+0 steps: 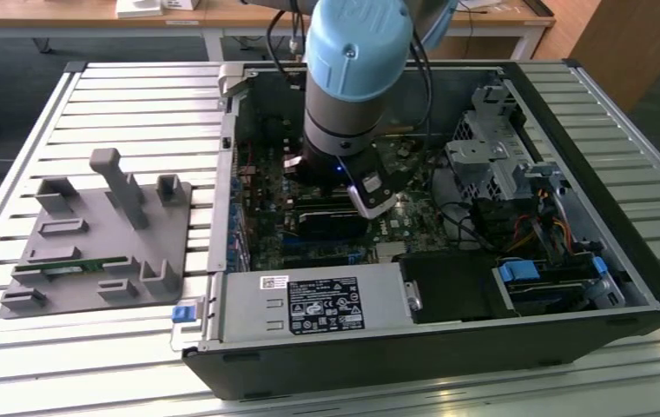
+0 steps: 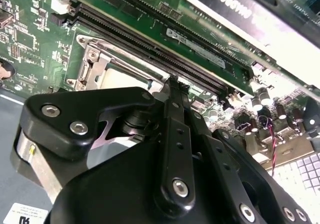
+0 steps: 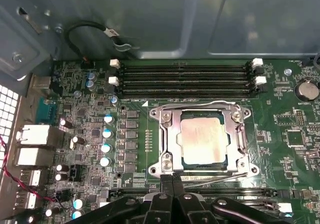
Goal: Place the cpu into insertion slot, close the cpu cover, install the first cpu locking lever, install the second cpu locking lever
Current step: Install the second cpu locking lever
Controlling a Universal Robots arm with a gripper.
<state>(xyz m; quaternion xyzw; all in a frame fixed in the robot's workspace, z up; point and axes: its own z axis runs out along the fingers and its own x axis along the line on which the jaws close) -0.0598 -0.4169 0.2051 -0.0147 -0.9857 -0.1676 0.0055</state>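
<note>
- Pressing together with no gap, the fingers [image 3: 172, 184] of the gripper [image 3: 172, 176] hold nothing; their tips sit at the socket's near edge.
- The insertion slot [image 3: 165, 134] holds the cpu [image 3: 204, 140], lying flat inside it.
- The cpu cover [image 3: 172, 119] lies down around the cpu, its cut-out framing the pale face.
- Beyond the socket, four memory slots [image 3: 185, 79] run across the green motherboard [image 3: 290, 114].
- In the exterior view, the arm [image 1: 347, 104] reaches into the open computer case [image 1: 608, 261].
</note>
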